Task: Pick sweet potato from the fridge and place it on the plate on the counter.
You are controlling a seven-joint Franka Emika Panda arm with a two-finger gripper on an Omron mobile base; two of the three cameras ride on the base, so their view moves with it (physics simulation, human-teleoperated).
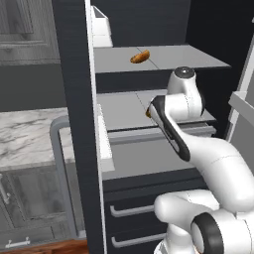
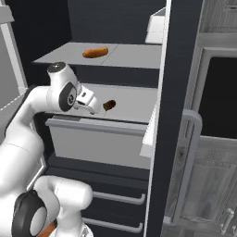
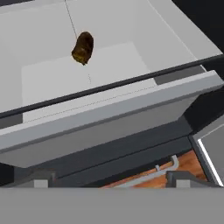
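Note:
The sweet potato (image 2: 109, 105), a stubby dark brown lump, lies on the middle light-grey shelf (image 2: 134, 104) of the open fridge (image 2: 178, 69). In the hand view the sweet potato (image 3: 83, 47) is far up and left, beyond the shelf's front lip. From the left base view only a sliver of the sweet potato (image 1: 148, 113) peeks out behind the arm. My gripper (image 2: 94, 109) hangs just left of it, over the shelf's front edge, apart from it. It is open with nothing between its fingers (image 3: 43, 179). The plate is out of view.
An orange-tan crescent food item (image 1: 140, 56) lies on the upper shelf. White door bins (image 1: 105, 144) line the left fridge door. Dark drawers with silver handles (image 2: 121, 198) sit below. The marble counter (image 1: 30, 134) lies left of the fridge.

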